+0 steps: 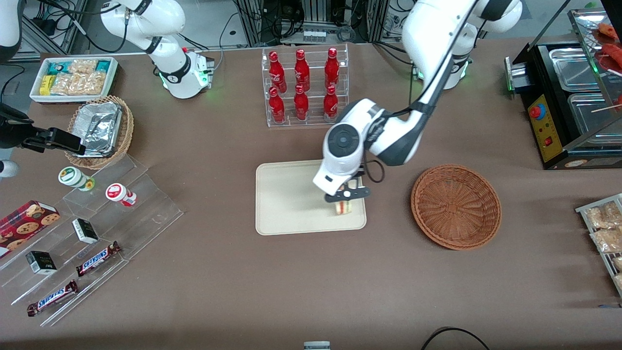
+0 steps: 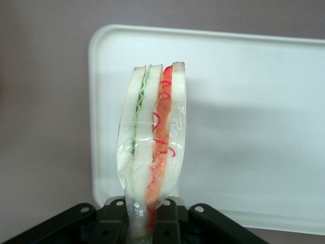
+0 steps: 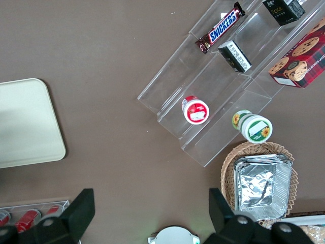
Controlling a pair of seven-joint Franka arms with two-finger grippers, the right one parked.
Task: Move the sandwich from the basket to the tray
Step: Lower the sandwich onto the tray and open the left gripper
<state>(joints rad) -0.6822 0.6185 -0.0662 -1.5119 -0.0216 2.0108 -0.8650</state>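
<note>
My left gripper [image 1: 346, 195] hangs over the cream tray [image 1: 286, 199], at the tray's corner nearest the reddish-brown wicker basket [image 1: 456, 206]. It is shut on the sandwich [image 1: 343, 207], a clear-wrapped wedge of white bread. In the left wrist view the sandwich [image 2: 152, 137] stands out from between the black fingers [image 2: 114, 223], its green and red filling layers showing on the cut edge, with the tray [image 2: 254, 127] beneath it. The basket holds nothing that I can see.
A clear rack of red bottles [image 1: 303, 85] stands beside the tray, farther from the front camera. A tan basket with foil trays [image 1: 99, 130], a white snack bin [image 1: 73, 78] and acrylic steps with snacks [image 1: 92, 243] lie toward the parked arm's end. A black warmer [image 1: 568, 102] stands at the working arm's end.
</note>
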